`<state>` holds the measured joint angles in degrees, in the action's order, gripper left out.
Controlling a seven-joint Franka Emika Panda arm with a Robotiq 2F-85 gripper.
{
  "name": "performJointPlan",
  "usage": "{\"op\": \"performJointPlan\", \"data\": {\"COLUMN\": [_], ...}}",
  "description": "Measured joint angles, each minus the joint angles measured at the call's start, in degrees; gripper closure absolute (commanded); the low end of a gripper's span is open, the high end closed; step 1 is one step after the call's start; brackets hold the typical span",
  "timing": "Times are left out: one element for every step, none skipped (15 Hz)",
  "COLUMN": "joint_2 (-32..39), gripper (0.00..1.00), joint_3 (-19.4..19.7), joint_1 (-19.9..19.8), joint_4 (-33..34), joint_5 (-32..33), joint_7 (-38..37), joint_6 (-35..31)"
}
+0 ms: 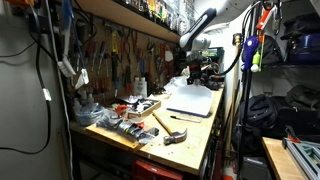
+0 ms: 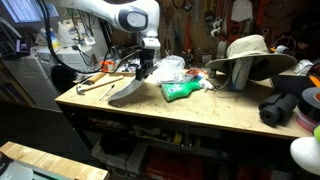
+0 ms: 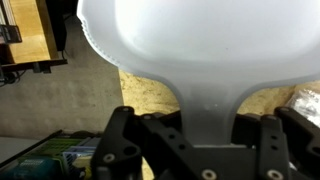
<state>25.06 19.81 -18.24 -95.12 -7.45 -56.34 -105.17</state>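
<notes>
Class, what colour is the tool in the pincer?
The tool is white, clearest in the wrist view.

**Workshop bench, three views: mixed indoor light, uneven exposure.**
Exterior views: the worktop (image 1: 195, 128) is lit from above and brightest toward its far edge, while the foreground beyond it lies in deep shadow. A glowing screen (image 2: 22, 12) flares past one far corner. Both views are soft and coarse, with fine detail smeared.
Wrist view: the white panel (image 3: 200, 40) is overexposed, featureless and out of focus. The gripper (image 3: 195, 138) is dark, underexposed and soft-edged.
</notes>
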Motion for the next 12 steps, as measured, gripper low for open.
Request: {"op": "performJointPlan", "data": {"joint_2": [0.0, 0.1, 0.2, 0.3, 0.3, 0.4, 0.5, 0.5, 0.5, 0.6, 0.7, 0.7], "gripper": [1.00, 1.00, 1.00, 1.00, 1.00, 1.00, 1.00, 1.00, 1.00, 1.00, 1.00, 1.00], "joint_3": [0.0, 0.0, 0.0, -0.1, -0.1, -0.1, -0.2, -0.2, -0.3, -0.3, -0.4, -0.5], "joint_1": [-0.2, -0.5, -0.8, -1.1, -1.4, -1.7, -2.0, -2.2, -2.4, -2.6, -2.8, -2.9], "joint_4": [1.0, 2.1, 3.2, 4.2, 5.2, 6.0, 6.7, 7.2, 7.6, 8.1, 8.4, 8.5], "joint_5": [-0.6, -1.2, -2.0, -2.9, -3.8, -4.9, -6.1, -7.3, -8.4, -9.6, -10.8, -11.9], "joint_7": [0.0, 0.0, 0.0, 0.0, 0.0, 0.0, -0.2, -0.3, -0.5, -0.6, -0.8, -1.0], "joint_6": [1.9, 3.7, 5.4, 7.2, 8.9, 10.2, 11.0, 11.3, 11.5, 11.9, 12.0, 12.0]}}
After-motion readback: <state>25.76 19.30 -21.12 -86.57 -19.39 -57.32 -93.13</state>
